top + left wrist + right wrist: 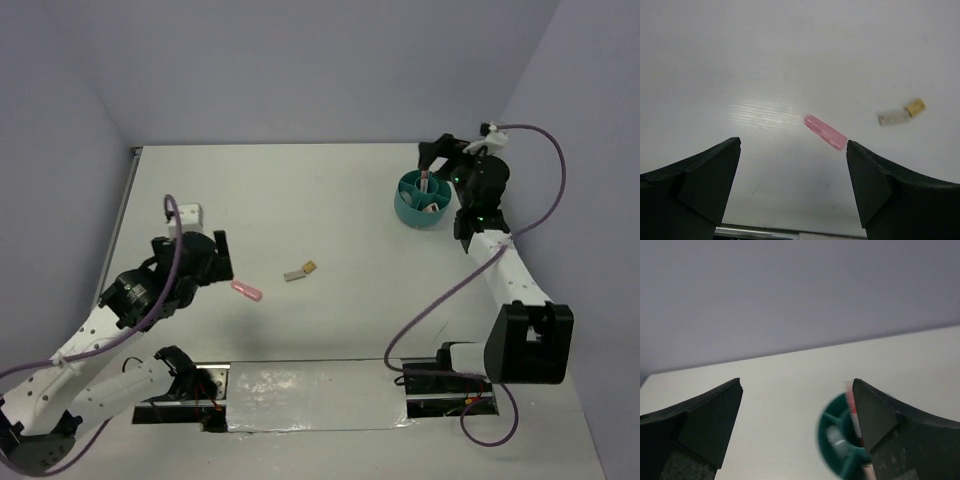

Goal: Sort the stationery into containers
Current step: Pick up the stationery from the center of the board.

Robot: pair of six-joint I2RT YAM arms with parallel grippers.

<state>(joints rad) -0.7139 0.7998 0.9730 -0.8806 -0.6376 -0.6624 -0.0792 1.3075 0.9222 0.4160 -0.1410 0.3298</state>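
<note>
Open now, the released left fingers [695,185] may knock the off-centre small pink plastic capsule [825,131] away.

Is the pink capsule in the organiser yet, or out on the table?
Out: the pink capsule lies on the table, far from the teal organiser.

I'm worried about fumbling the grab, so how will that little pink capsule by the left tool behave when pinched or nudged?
Its rounded, tube-like shape suggests the pink capsule may roll sideways if nudged on the flat table. It looks small and smooth-sided, so probably light and somewhat slippery. It lies straight, so likely rigid.
</note>
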